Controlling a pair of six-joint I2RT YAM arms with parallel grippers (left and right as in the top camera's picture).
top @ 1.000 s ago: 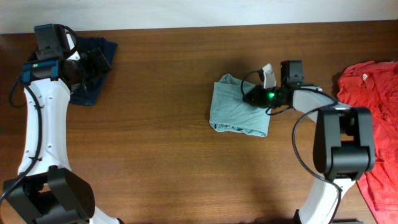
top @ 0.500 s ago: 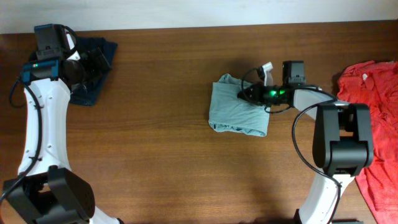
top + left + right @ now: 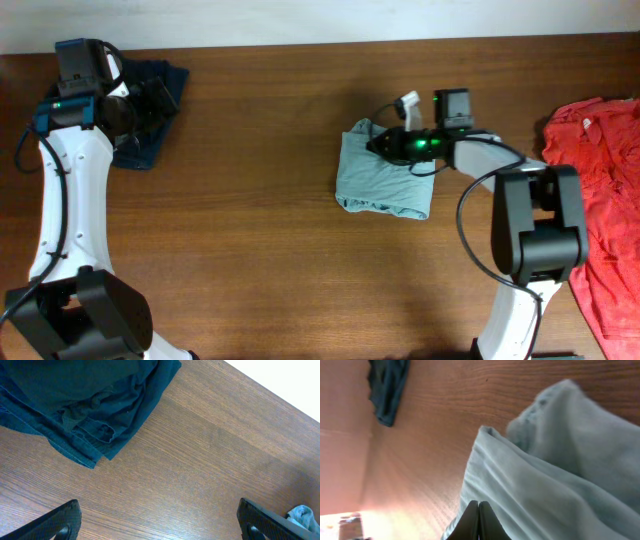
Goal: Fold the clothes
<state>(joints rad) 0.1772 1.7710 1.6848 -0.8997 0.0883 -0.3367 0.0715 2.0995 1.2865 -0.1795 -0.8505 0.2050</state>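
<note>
- Tabletop (image 3: 260,250): brown wood with the grain running left to right, carrying everything listed below. The two arm bases are standing at its near edge, one at the left and one at the right.
- Red shirt (image 3: 600,180): lying crumpled along the right edge, spreading from the near right corner up toward the far side, well apart from the other garments.
- Pale grey-teal T-shirt (image 3: 375,180): lying right of centre, roughly halfway back, bunched into a loose rectangle with a rumpled far edge. It is resting flat on the wood.
- Right gripper (image 3: 478,515): reaching in from the right over the T-shirt's far edge, fingers pressed together. The wrist view is not showing any cloth caught between them.
- Dark navy garment (image 3: 140,150): sitting in a heap at the far left corner, partly hidden under the left arm.
- Left gripper (image 3: 159,522): hanging just beside the navy heap, fingers spread wide and holding nothing, bare wood showing between them.
- Wall (image 3: 300,20): showing as a pale strip along the tabletop's far edge.
</note>
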